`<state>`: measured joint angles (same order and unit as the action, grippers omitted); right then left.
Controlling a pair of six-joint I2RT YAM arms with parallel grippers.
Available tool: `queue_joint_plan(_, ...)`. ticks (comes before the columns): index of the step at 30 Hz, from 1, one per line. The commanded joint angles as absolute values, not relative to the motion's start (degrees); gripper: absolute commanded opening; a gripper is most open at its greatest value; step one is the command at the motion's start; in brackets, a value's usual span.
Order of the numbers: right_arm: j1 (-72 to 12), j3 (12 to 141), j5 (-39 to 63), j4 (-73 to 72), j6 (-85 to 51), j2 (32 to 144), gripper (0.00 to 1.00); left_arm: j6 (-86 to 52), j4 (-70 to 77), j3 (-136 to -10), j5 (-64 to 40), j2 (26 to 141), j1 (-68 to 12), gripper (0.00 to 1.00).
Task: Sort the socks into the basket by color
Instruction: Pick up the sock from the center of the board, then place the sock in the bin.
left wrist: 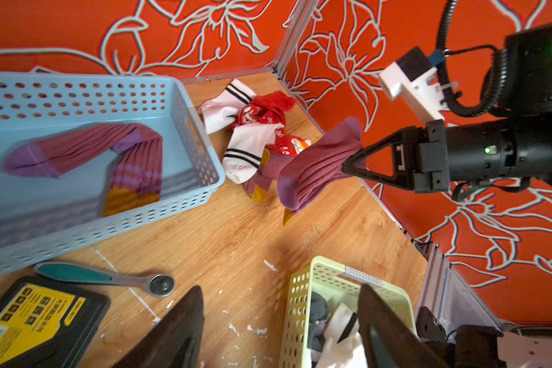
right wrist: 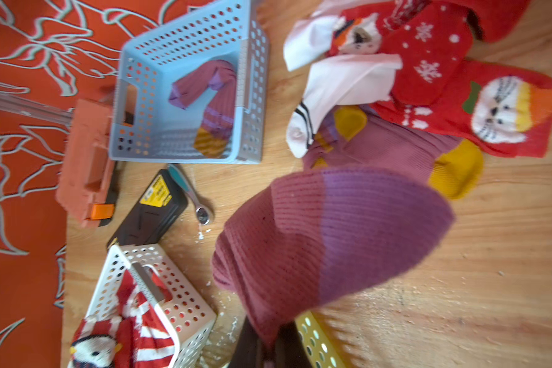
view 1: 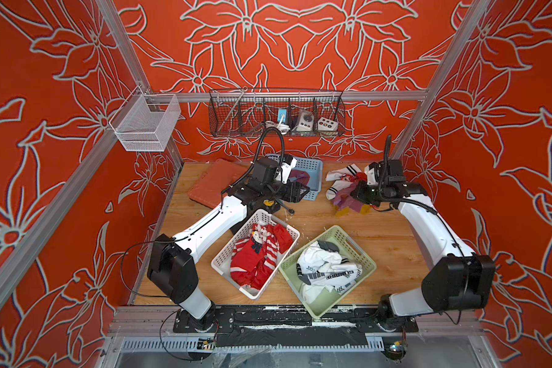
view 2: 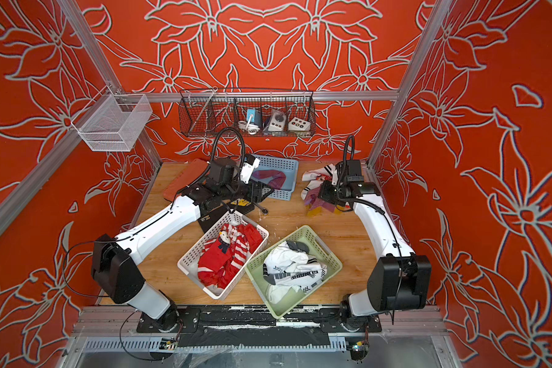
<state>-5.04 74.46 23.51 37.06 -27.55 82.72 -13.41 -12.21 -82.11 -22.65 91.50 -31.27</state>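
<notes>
We see the right gripper [left wrist: 348, 167] clamped tight on one end of a purple sock [left wrist: 313, 169]. The rest of the sock hangs below its fingers, clear of the table [left wrist: 236, 229]. Just beyond those fingers lies the unsorted pile [left wrist: 255, 133]: white socks with black stripes, red snowman socks, and more purple fabric with yellow patches underneath.

The left gripper [left wrist: 280, 288] stands wide open, with nothing between its fingers [left wrist: 179, 328]. Ahead of the left fingers and off to one side is the blue basket [left wrist: 188, 111], with a sorted purple sock [left wrist: 86, 149] lying flat inside. Between that basket and the left fingers, a ratchet wrench [left wrist: 109, 277] and a black and yellow case [left wrist: 29, 318] rest on the wood.

Right under one left finger we find the green basket [left wrist: 297, 306], which holds white socks [view 1: 325, 267]. Just beside it, behind the left fingers, the white basket [view 1: 233, 245] holds red socks [view 1: 252, 264].
</notes>
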Motion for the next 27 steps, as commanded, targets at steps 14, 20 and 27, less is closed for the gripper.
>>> queue_joint_plan(14,-7.1,73.3,37.1,30.2,-32.6,78.8,0.0,-9.0,-8.6,-86.5,-25.8,95.4,-36.6,0.77)
queue_joint_plan(20,-7.4,73.2,40.2,28.1,-34.1,78.9,0.0,-8.0,-9.1,-88.0,-26.2,96.4,-37.4,0.78)
queue_joint_plan(27,-7.8,73.7,42.1,27.0,-35.1,78.7,0.0,-7.1,-9.1,-88.5,-26.4,97.3,-38.4,0.8)
